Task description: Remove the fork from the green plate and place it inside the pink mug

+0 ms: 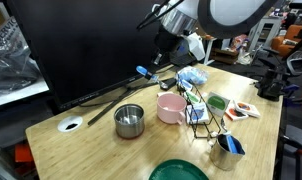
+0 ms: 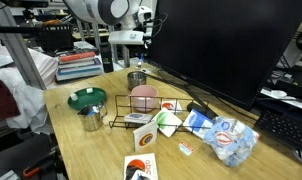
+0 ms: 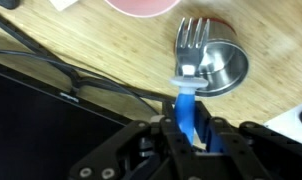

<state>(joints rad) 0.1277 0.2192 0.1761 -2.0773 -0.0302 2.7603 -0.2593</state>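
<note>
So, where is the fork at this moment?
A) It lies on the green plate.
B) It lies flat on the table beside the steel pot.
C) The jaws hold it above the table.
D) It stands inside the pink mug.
C: in the wrist view the jaws are shut on the blue handle of the fork, whose tines show in front of the steel pot, clear of the pink mug.

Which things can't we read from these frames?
- Green plate: cut off by the bottom edge in an exterior view.
- Pink mug: only a sliver shows at the wrist view's top edge, so its inside is unseen there.
- Fork, held in the gripper: its height above the steel pot is unclear because the wrist view is blurred.
- Fork tines: too small to make out in both exterior views.
</note>
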